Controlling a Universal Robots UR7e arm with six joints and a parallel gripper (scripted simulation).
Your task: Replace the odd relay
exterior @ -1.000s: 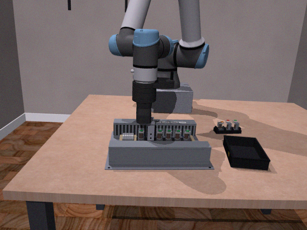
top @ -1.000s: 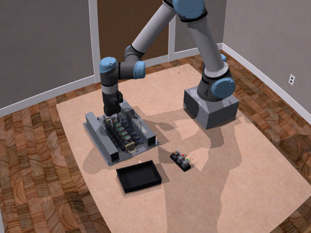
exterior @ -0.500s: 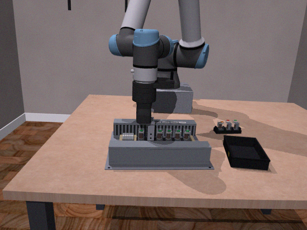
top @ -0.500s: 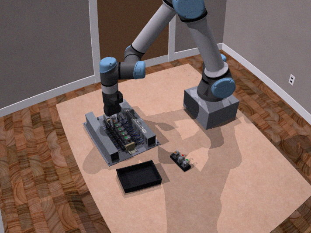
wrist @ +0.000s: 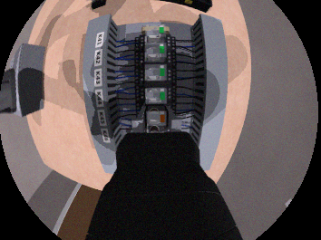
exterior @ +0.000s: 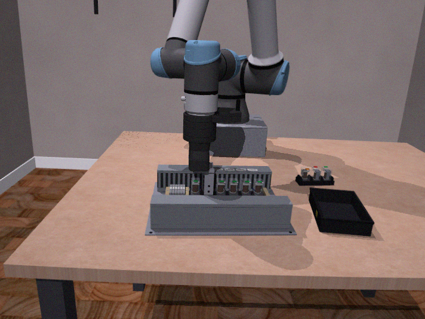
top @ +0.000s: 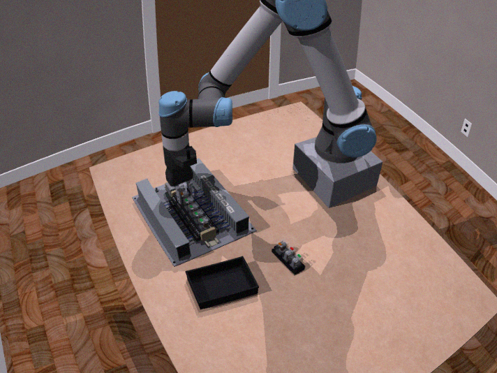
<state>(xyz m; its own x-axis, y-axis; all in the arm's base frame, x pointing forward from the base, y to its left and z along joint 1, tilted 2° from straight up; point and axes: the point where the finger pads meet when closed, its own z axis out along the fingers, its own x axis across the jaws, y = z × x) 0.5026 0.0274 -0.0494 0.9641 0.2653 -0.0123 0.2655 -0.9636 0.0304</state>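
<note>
- At the K45 position in the row, I have the fingers point(top: 181, 193) point(exterior: 208, 192) partly open, clamped on the orange-button relay point(wrist: 156, 117).
- Around it sit the green-button relays point(top: 202, 220) point(exterior: 233, 187) point(wrist: 155, 73), so orange is the odd one.
- I judge the step to be extraction: next I'd pull straight up without rocking, clear the neighbours, then carry it to the black tray point(top: 228, 301) point(exterior: 345, 226) point(wrist: 174, 1).
- Later comes the green-button spare point(top: 295, 261) point(exterior: 327, 174) from the black holder point(top: 292, 269) point(exterior: 315, 182), its button turned to the row's side.
- The near finger hides the relay in the exterior view, and I can't tell whether its blades have started to lift.
- My wrist view loses the row's last relay behind the gripper body; the spares there are too small to sort.
</note>
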